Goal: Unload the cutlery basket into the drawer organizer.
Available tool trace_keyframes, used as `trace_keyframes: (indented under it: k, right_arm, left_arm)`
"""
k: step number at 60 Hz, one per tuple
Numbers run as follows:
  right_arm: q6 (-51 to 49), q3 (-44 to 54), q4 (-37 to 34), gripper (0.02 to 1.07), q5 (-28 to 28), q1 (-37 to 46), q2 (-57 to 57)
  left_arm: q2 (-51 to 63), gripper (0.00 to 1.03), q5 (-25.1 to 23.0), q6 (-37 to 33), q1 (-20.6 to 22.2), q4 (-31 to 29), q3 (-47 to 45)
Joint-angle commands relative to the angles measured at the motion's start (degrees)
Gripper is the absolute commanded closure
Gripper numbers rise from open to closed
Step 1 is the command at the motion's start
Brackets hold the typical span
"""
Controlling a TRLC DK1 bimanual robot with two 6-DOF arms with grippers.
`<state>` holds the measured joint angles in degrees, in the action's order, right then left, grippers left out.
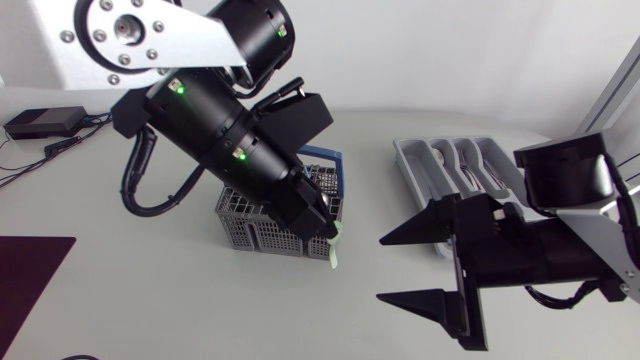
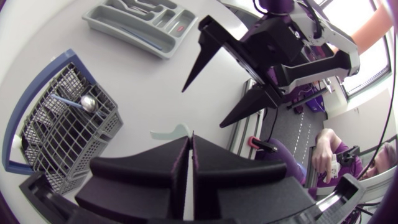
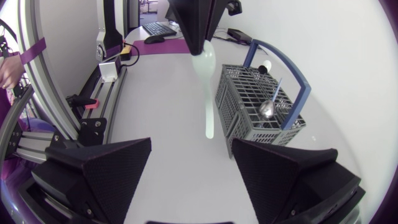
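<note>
While pinching the pale green utensil [image 1: 333, 250] by its broader end in the left gripper [image 1: 325, 222], fingers clamped together on it and the thin end hanging free just beside the grey basket [image 1: 250, 235], hold the squeeze firm and avoid quick wrist turns, lest the piece pivot. Lift clear of the basket's rim and blue handle [image 1: 325, 153] before travelling. Carry across to the drawer organizer [image 1: 405, 160], well apart from the basket, skirting the right gripper [image 1: 382, 270] parked near it with fingers spread wide and empty. Lower lengthwise into a long compartment beside the cutlery already there; release only once low. Leave the metal spoon [image 2: 87, 102] in the basket for later.
</note>
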<state>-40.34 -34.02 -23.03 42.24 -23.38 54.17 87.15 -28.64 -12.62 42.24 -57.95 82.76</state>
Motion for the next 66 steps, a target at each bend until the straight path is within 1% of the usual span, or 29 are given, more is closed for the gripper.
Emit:
trace_keyframes:
  k: [1,6,12,15,18,23,28,32,40,44,47,51,64,66]
  right_arm:
    - [-2.2,-2.0,0.0,0.14,0.8,-1.1,2.6]
    - [-3.0,-3.2,0.2,0.14,1.4,-1.8,4.6]
    - [-4.0,-4.7,-0.2,0.15,2.7,-2.1,6.5]
    - [-5.2,-5.3,-0.9,0.19,2.9,-2.6,7.1]
    - [-5.8,-5.7,-1.4,0.20,3.6,-2.8,7.6]
    - [-8.5,-6.9,-4.4,0.28,5.7,-2.9,8.8]
    - [-10.6,-7.8,-6.8,0.31,7.2,-3.2,9.4]
    - [-12.7,-8.3,-8.7,0.37,8.0,-3.3,9.7]
    - [-15.7,-9.0,-11.2,0.45,8.7,-3.7,10.5]
    - [-16.7,-9.4,-11.5,0.45,8.9,-3.8,11.5]
    - [-17.4,-9.7,-11.5,0.48,9.1,-3.8,12.2]
    - [-17.9,-10.1,-11.5,0.48,9.5,-3.7,13.3]
    - [-20.0,-12.0,-11.7,0.48,10.3,-2.0,16.6]
    - [-20.7,-12.3,-12.2,0.53,10.3,-2.1,16.8]
  left_arm:
    - [1.7,1.00,-1.9,-3.2,1.1,-2.5,2.9]
    - [2.3,1.00,-3.2,-4.4,1.7,-4.7,4.6]
    - [3.2,1.00,-3.4,-5.7,2.6,-6.8,6.1]
    - [3.6,1.00,-3.6,-6.1,2.9,-7.4,6.5]
    - [4.0,1.00,-3.7,-6.7,3.3,-8.0,6.8]
    - [4.9,1.00,-4.1,-7.7,3.6,-8.9,7.7]
    - [5.8,1.00,-5.5,-8.8,3.3,-10.7,9.3]
    - [6.6,1.00,-5.9,-9.5,3.3,-11.3,9.9]
    - [8.1,1.00,-6.0,-10.7,3.6,-12.9,11.5]
    - [8.6,1.00,-6.1,-10.8,3.7,-13.2,12.0]
    - [8.9,1.00,-6.1,-10.9,3.7,-13.6,12.5]
    - [9.4,1.00,-6.2,-11.5,3.8,-14.7,13.6]
    - [9.9,1.00,-6.2,-11.6,4.5,-15.3,13.9]
    - [10.0,1.00,-6.2,-11.5,4.5,-15.3,14.0]
